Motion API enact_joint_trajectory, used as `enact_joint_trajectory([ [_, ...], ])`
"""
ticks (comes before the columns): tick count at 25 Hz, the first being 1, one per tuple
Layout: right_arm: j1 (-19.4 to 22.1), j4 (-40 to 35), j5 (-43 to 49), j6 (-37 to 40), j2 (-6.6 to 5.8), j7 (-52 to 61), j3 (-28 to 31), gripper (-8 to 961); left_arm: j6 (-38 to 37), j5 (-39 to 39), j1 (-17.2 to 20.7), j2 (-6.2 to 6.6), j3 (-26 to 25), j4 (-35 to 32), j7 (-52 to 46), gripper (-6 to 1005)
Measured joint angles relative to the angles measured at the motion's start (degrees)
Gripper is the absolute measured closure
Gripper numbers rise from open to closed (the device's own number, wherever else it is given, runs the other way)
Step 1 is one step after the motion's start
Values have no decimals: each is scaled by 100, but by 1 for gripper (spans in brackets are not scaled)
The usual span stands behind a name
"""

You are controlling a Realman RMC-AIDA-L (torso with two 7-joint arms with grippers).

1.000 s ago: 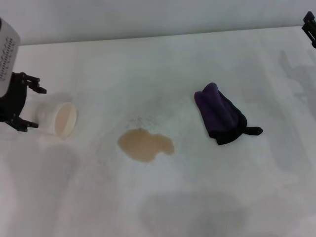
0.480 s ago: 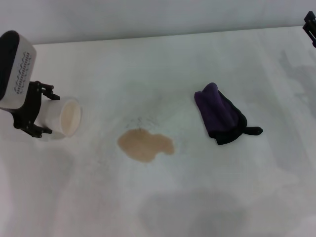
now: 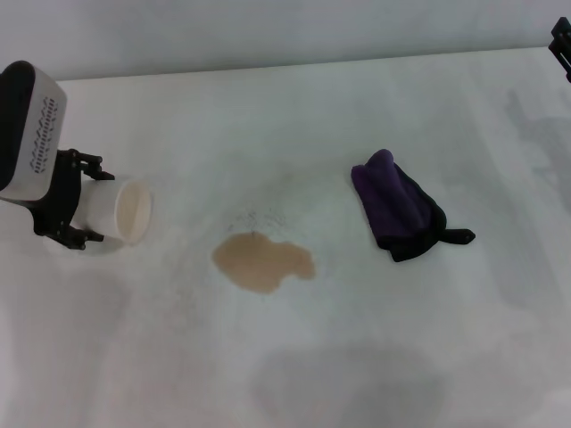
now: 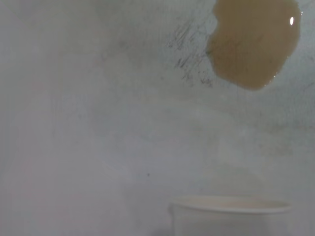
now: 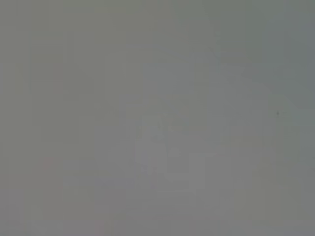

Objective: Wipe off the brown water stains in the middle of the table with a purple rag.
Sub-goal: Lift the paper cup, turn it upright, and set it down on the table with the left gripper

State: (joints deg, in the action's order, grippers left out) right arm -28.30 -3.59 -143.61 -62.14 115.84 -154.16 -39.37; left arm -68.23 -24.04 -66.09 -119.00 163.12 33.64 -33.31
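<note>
The brown water stains lie as one tan blotch in the middle of the white table. They also show in the left wrist view. The purple rag lies bunched to the right of the blotch, its black tail pointing right. My left gripper is at the far left, shut around a white paper cup that is tipped with its mouth toward the blotch. My right gripper shows only at the far right corner, well away from the rag.
The cup's rim shows in the left wrist view. Faint grey scuff marks sit just behind the blotch. The right wrist view shows only plain grey surface.
My left gripper has moved right toward the blotch with the cup in it. The rag, the blotch and the right arm have not moved.
</note>
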Motion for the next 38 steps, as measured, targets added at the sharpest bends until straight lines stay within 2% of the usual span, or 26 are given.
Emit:
enact_joint_trajectory([
  [9, 30, -2, 0, -1, 0, 0, 0, 84, -60, 481, 116, 0, 1, 49, -12, 200],
  [11, 35, -2, 0, -1, -2, 0, 0, 84, -112, 682, 155, 5, 1, 64, -27, 244],
  [13, 38, -2, 0, -1, -7, 0, 0, 84, -346, 1454, 300, 53, 0, 103, -52, 272],
  [16, 43, -2, 1, -1, -9, 0, 0, 84, -420, 1829, 395, 60, 1, 113, -51, 292],
  [17, 44, -2, 0, -2, -9, 0, 0, 84, -475, 2681, 643, 60, 1, 57, -36, 298],
  [20, 44, -2, 0, -5, -9, 0, 0, 85, -489, 3614, 998, 40, 0, -234, 51, 299],
  [24, 43, -2, 0, -7, -9, 0, 0, 85, -476, 4961, 1694, 53, -2, -1174, 709, 299],
  [25, 34, -2, 0, -8, -9, 0, 0, 85, -454, 5420, 1967, 47, -5, -1495, 1011, 299],
  [30, 8, 0, 3, -8, -9, 0, 0, 85, -431, 6435, 2591, 23, -10, -2285, 1546, 300],
  [31, -1, 0, 2, 10, -8, 0, 0, 85, -428, 7061, 2915, 15, -15, -2701, 1625, 300],
  [32, -1, 0, 2, 10, -8, 0, 0, 85, -428, 7061, 2915, 15, -15, -2701, 1625, 300],
  [35, -10, 0, 0, 33, -8, 0, 0, 85, -324, 7944, 3316, -15, -16, -3294, 1683, 299],
  [38, -19, -1, 0, 38, -8, 0, 0, 85, 79, 8504, 3522, -50, -17, -3809, 1803, 299],
])
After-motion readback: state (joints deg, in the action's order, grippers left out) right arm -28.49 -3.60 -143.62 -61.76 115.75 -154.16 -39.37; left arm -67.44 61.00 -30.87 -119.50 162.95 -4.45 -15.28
